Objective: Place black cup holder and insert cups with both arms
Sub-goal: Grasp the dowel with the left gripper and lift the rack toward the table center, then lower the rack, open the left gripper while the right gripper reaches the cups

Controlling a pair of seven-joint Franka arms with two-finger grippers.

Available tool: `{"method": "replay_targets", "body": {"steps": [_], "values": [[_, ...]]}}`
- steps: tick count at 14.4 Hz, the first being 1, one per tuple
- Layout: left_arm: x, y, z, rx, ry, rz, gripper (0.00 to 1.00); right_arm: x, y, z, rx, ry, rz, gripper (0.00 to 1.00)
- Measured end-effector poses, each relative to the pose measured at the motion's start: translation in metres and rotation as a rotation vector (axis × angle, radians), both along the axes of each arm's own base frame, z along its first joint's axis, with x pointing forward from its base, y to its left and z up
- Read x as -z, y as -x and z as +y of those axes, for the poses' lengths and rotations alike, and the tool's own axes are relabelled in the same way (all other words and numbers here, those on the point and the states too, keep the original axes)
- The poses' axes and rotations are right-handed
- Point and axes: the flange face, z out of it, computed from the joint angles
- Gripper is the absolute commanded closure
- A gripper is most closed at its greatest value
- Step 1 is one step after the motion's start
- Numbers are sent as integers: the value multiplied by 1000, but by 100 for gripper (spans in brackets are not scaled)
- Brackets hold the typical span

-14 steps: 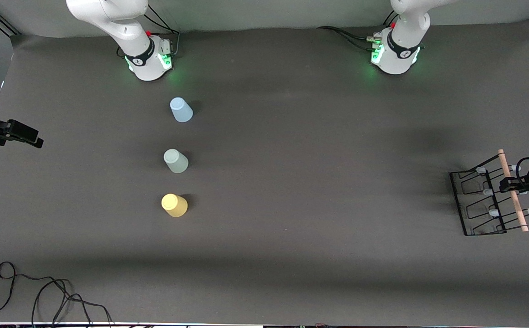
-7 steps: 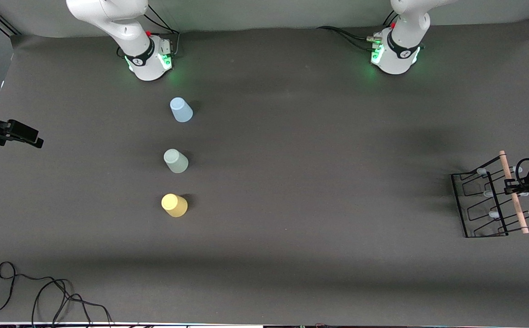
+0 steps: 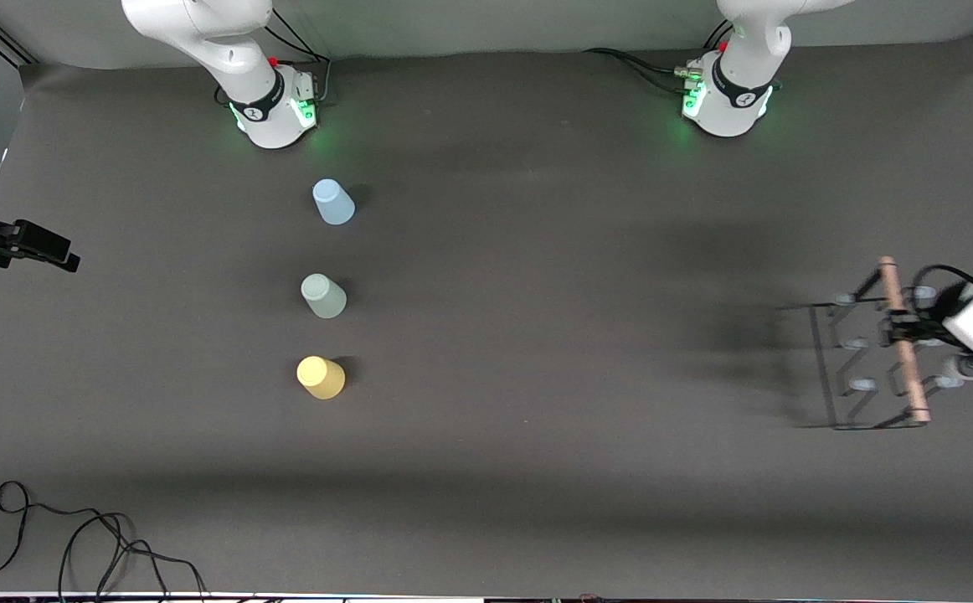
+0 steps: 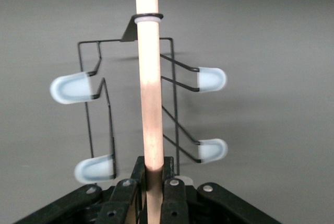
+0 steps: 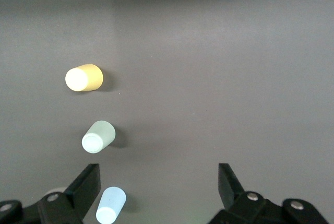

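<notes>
Currently the left gripper (image 3: 903, 328) has its jaws pinched on the wooden rod handle (image 4: 148, 85) of the black cup holder (image 3: 867, 360), grip sitting near the rod's midpoint; the left wrist view shows the rod running straight out from between the jaws with pale-tipped prongs (image 4: 211, 79) fanned to either side. Rack looks lifted off the counter (image 3: 537, 435), over the left arm's end, shadow offset beneath it. Step in hand, as I judge it: carry and set down the rack where both arms can reach. To do it well, keep the rod clamped tight and level so the wire base doesn't swing about the jaws, travel slowly toward the middle, lower until the base sits flat, and only then let go; a tilted landing could tip it, since the frame is light. Leave room between the rack and the cups. Blue cup (image 3: 333, 202), pale green cup (image 3: 323, 296) and yellow cup (image 3: 321, 377) stand upside down in a row near the right arm's base, well apart from the rack, untouched. Right gripper (image 5: 156, 187) waits high over the cups, jaws spread wide, blue cup (image 5: 111, 205) roughly beneath them, nothing held.
</notes>
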Motion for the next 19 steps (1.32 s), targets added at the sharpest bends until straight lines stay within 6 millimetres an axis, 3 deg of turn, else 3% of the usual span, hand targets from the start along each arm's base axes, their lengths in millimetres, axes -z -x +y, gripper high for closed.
{"method": "replay_targets", "body": {"steps": [2,4,7,10,12,19], "values": [[-16,10,-74,-30,11,12,100,0,0,-1,1,0,0,0],[-20,22,-147,-67,12,21,100,0,0,-1,2,0,0,0],[-12,52,-253,-144,2,45,100,0,1,-1,2,0,5,0],[4,83,-344,-173,20,17,100,1,2,-1,2,-1,14,0],[18,98,-390,-197,46,-14,100,1,2,-1,2,-1,14,0],[80,146,-516,-89,59,9,100,1,2,-1,2,-1,15,0]]}}
